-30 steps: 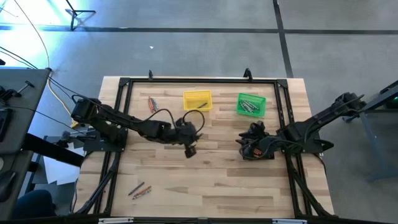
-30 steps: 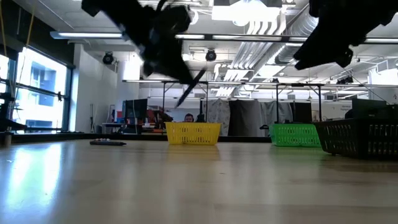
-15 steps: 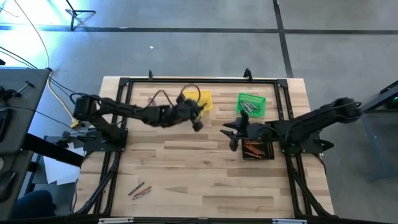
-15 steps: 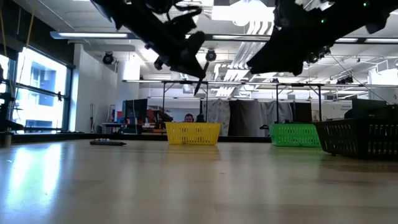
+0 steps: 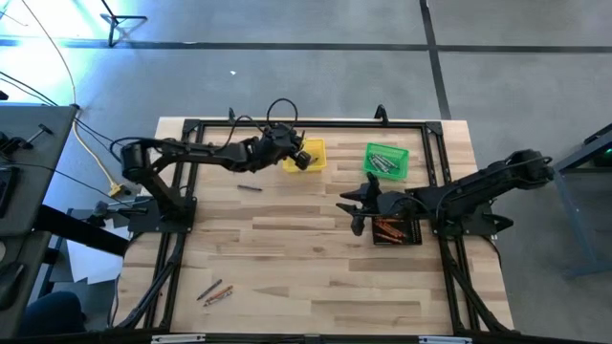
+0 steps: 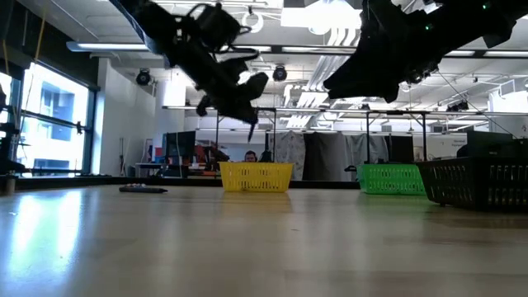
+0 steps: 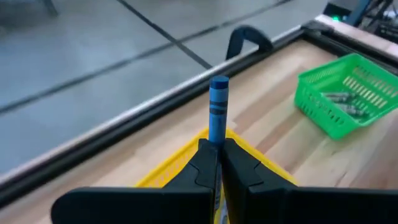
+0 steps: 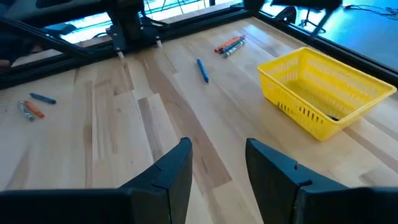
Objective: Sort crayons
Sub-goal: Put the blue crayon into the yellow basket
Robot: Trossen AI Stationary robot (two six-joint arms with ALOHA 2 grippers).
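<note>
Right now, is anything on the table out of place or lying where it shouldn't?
One blue crayon lies alone on the bare wood between the left arm and the yellow bin, in no bin. A few more crayons sit loose near the front left corner, and others at the back left. Otherwise nothing looks spilled or damaged.

Two black jointed arms (image 5: pixel 191 158), looped cables.

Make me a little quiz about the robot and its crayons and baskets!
1. What colour is the crayon in the left gripper?
2. True or false: the right gripper is holding a crayon.
3. Which bin does the left gripper hang over? A yellow bin, B green bin, C black bin.

Key: 1 blue; 2 false, it is open and holds nothing; 3 A.
</note>
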